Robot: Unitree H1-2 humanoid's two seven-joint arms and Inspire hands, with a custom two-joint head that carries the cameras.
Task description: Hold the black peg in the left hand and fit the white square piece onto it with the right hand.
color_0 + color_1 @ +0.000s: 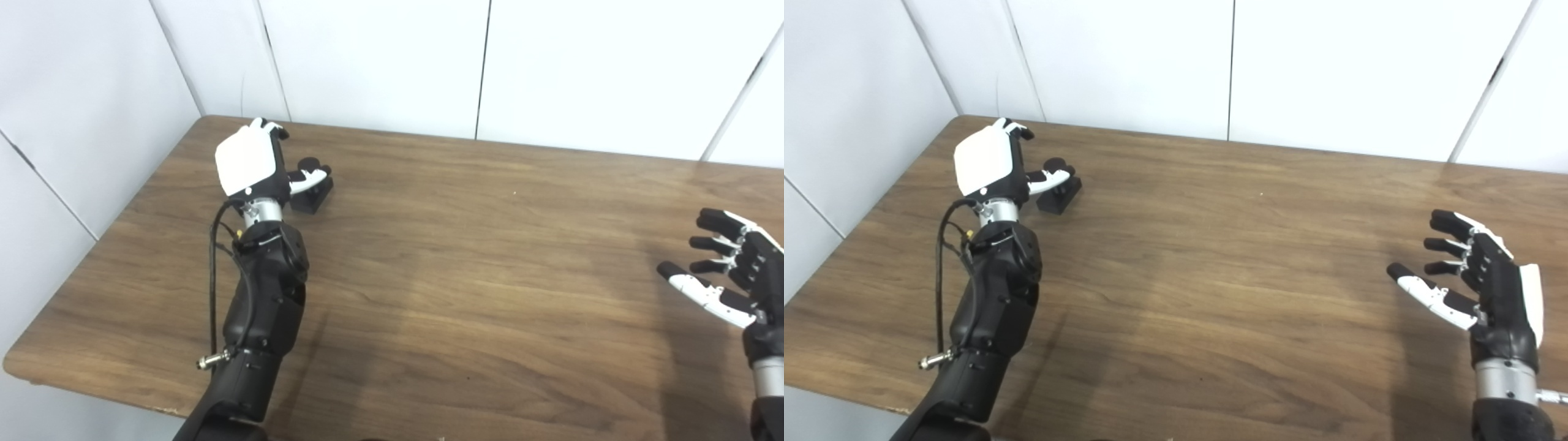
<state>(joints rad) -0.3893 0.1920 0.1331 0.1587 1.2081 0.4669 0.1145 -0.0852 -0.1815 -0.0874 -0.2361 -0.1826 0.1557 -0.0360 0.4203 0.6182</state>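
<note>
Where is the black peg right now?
The peg sits on the table at the far left, right by the left hand, whose fingers reach over it.

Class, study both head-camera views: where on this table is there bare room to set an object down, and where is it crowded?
The wide wooden middle of the table lies bare, bordered by the left robot hand and the right robot hand. The near edge between the two arms is also free. It is crowded only at the far left corner, where the left robot hand reaches the black peg.
</note>
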